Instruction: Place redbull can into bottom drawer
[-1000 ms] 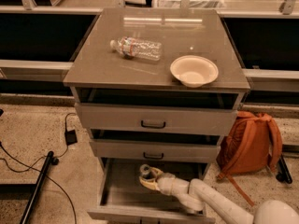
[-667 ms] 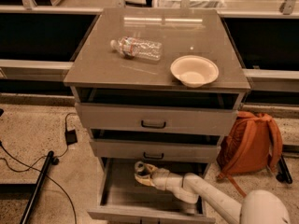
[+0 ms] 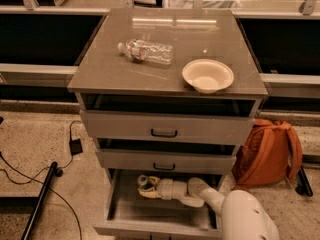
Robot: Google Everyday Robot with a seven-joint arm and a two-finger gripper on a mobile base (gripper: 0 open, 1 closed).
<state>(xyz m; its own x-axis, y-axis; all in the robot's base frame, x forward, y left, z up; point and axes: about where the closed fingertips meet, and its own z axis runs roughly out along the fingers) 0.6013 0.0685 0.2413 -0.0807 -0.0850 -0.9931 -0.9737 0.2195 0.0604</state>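
The bottom drawer (image 3: 155, 228) of the grey cabinet is pulled open and shows a plain grey inside. My gripper (image 3: 144, 186) reaches into it from the right and sits at the drawer's back left, low over the floor of the drawer. Its pale fingers are opening around the redbull can (image 3: 143, 179); only the can's roundish silver top shows between them, and the rest is hidden. My white arm (image 3: 240, 214) comes in from the lower right over the drawer's front right corner.
A clear plastic bottle (image 3: 146, 50) lies on the cabinet top beside a white bowl (image 3: 207, 75). The two upper drawers (image 3: 165, 131) stand slightly out. An orange backpack (image 3: 267, 154) leans right of the cabinet. Cables (image 3: 30, 174) and a black pole (image 3: 42, 196) lie at the left.
My gripper has moved to the left inside the bottom drawer with the can in it. Bottle and bowl have not moved.
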